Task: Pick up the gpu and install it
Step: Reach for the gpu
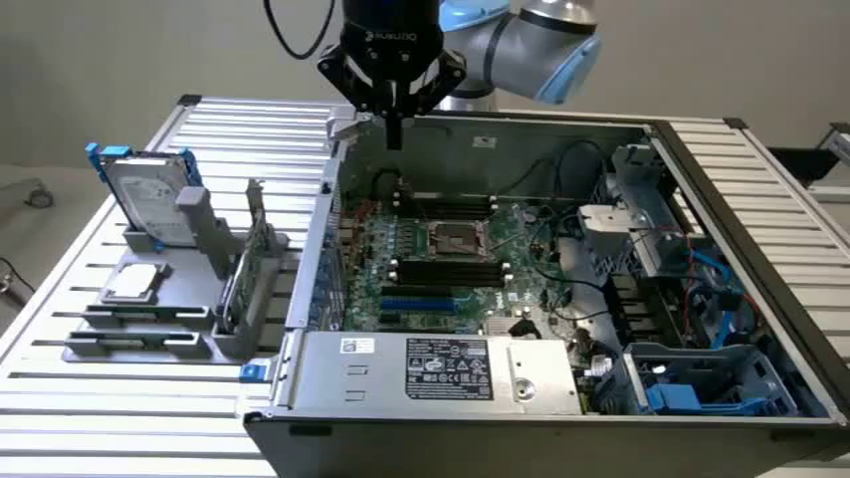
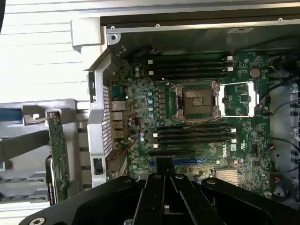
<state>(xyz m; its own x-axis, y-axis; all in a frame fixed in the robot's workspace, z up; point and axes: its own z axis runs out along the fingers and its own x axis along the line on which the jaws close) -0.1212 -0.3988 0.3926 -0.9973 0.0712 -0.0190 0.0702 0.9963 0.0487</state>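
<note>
Status: the gripper hangs over the case, fingers together, empty. The gpu stands edgewise in the rack beside it. Judged light, stiff, fragile; grip the board's faces near the top edge.

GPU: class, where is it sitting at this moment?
The gpu stands on edge in the grey holder at the exterior view's left, between the hard drive and the open computer case, just outside the case's wall.

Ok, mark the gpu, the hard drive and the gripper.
gpu [image 2: 58, 150]: wrist view, on its green circuit board.
hard drive [image 1: 143, 199]: exterior view, on its silver face.
gripper [image 1: 394, 139]: exterior view, midway between its fingertips.
</note>
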